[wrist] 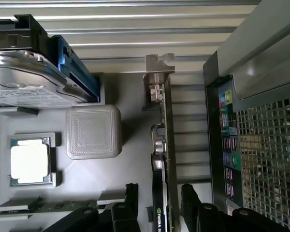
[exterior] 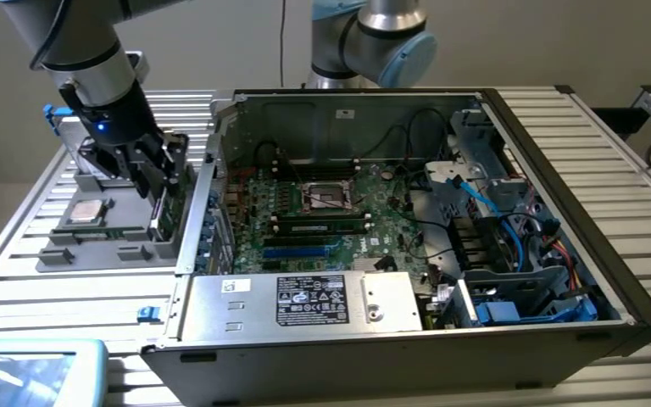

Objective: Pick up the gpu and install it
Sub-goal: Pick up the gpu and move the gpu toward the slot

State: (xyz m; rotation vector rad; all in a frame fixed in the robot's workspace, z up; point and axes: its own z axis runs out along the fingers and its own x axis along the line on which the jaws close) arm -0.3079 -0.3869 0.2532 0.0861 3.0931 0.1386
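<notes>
**Hovering part-open over the gpu in its tray**

The table [exterior: 65, 297] is a bed of ribbed silver slats, set against a plain pale wall [exterior: 552, 42]. On it, at the exterior view's left, lies a grey moulded tray [exterior: 99, 250], just beside an open computer case [exterior: 597, 246] whose green motherboard [exterior: 325, 220] and silver labelled power supply [exterior: 303, 301] face up.

The gpu [exterior: 167, 219] stands on edge in a slot of the tray, on the side nearest the case. The hand [exterior: 150, 182] is low over it, partly open. In the wrist view its dark fingers [wrist: 188, 200] straddle the card [wrist: 166, 140], one on each face; whether either touches cannot be told.

Elsewhere in the tray sit a processor chip [wrist: 30, 162], a silver hard drive [wrist: 24, 79] and a memory stick [wrist: 43, 207].
</notes>
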